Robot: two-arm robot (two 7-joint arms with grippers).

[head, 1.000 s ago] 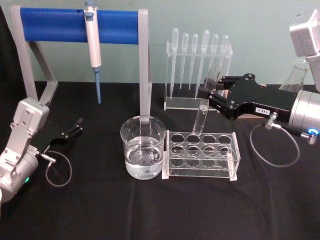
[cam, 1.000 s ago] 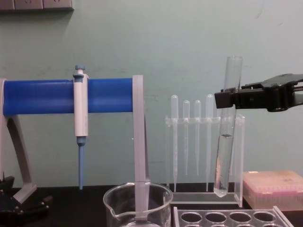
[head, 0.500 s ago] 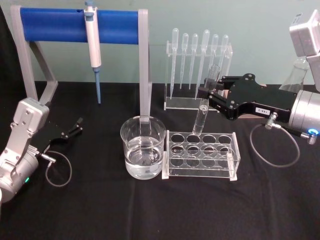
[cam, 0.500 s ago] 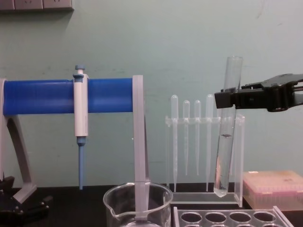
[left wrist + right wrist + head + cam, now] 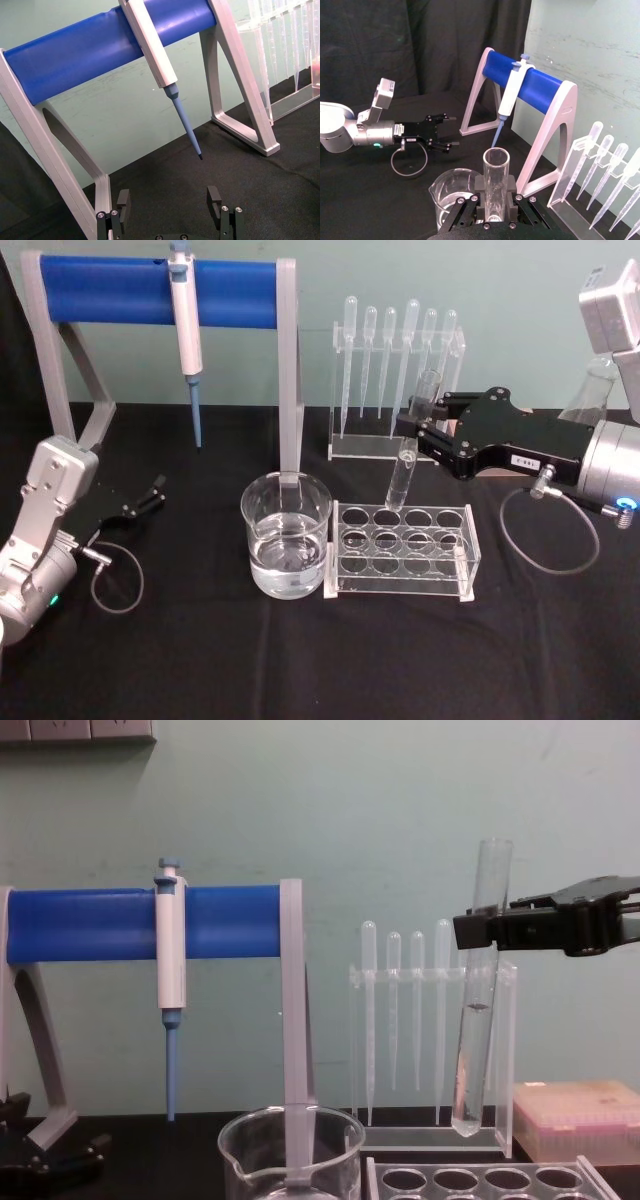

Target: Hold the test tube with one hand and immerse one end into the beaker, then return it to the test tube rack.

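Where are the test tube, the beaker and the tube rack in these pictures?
test tube [image 5: 478,1020]: chest view, on the glass body below the grip.
beaker [image 5: 252,540]: head view, on its left wall.
rack [image 5: 400,580]: head view, on its clear front wall.

Head camera is looking down across the black cloth table [image 5: 300,660]; chest camera is sitting low, facing the pale green wall [image 5: 400,800]. Both are sharing the blue-barred grey pipette stand [image 5: 110,285] and wide clear glass beaker [image 5: 262,540]. 2 wrist cameras are also catching that stand, left from close below, right from farther off.
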